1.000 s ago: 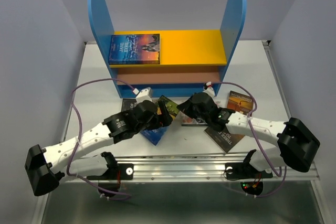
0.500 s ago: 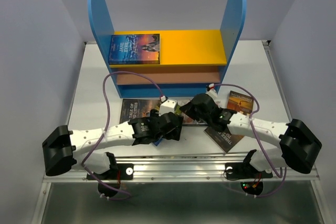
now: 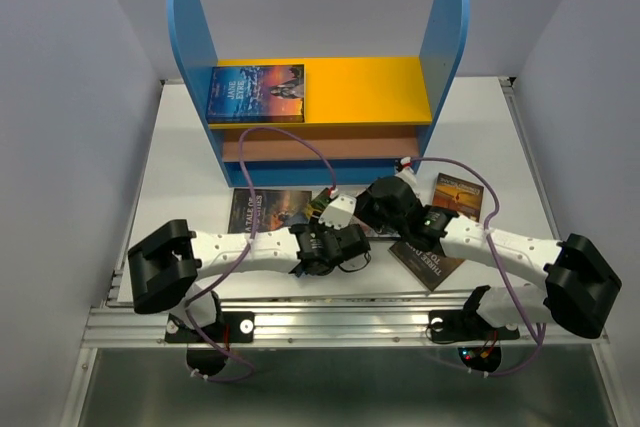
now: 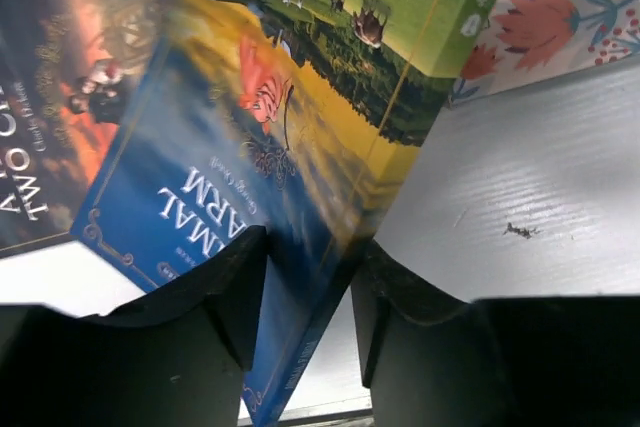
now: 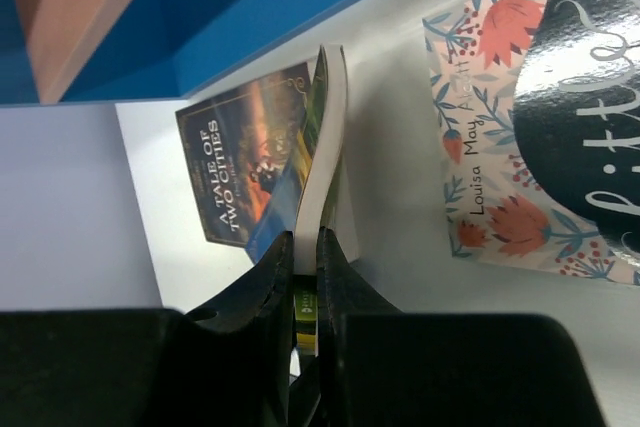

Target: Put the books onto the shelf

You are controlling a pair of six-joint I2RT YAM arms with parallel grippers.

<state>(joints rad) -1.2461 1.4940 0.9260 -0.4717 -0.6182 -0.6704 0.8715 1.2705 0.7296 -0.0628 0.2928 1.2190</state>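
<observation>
Animal Farm book [image 4: 230, 177] stands on edge on the table [image 3: 180, 147], just before the shelf [image 3: 190, 37].
Its long edge slants toward the shelf. The right gripper [image 5: 305, 237] pinches the end nearer to it, and the left gripper [image 4: 310, 247] straddles a corner, though I can't tell if it grips. A Tale of Two Cities [image 5: 240, 172] and Little Women [image 5: 540, 127] lie flat on either side.

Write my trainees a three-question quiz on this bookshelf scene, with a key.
1. True or false: the yellow upper board of the shelf is bare.
2. Which book sits between the fingers of the left gripper? A Little Women; B Animal Farm; C A Tale of Two Cities.
3. Fill in: the right gripper is ____ on that book too.
Key: 1 false, one book lies on it; 2 B; 3 shut.
</observation>
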